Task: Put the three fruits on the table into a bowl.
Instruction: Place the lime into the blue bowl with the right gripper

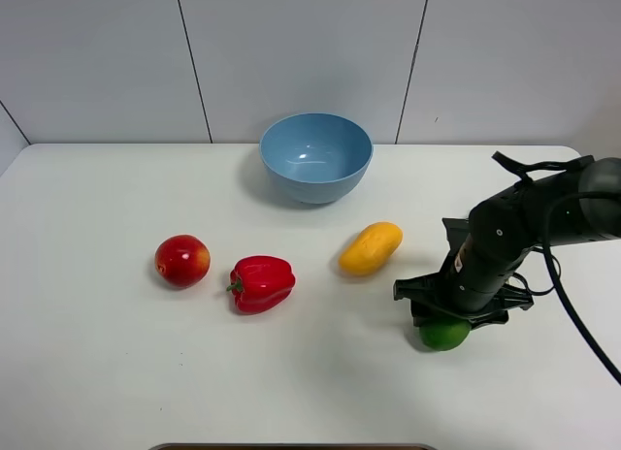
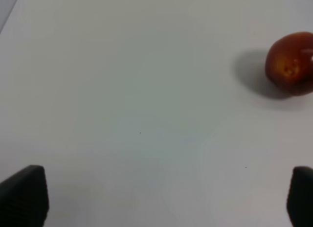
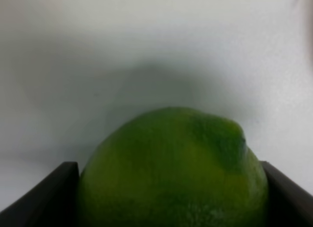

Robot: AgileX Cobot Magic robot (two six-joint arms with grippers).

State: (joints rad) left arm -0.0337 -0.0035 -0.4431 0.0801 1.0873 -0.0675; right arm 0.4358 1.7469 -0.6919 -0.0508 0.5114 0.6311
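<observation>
Green and close, the lime point(image 3: 171, 173) sits between the fingers point(image 3: 49, 197) of my right gripper point(image 1: 448, 319), which press against both its sides while it rests on the white table point(image 1: 97, 372) near the right front edge. It is well apart from the blue bowl point(image 1: 281, 174) at the back. The mango point(image 1: 370, 248) lies between them, with a red pepper point(image 1: 261, 283) and the apple point(image 1: 182, 260) further left, and my left gripper point(image 2: 166, 197) hangs wide open, holding nothing, over bare table near the apple.
</observation>
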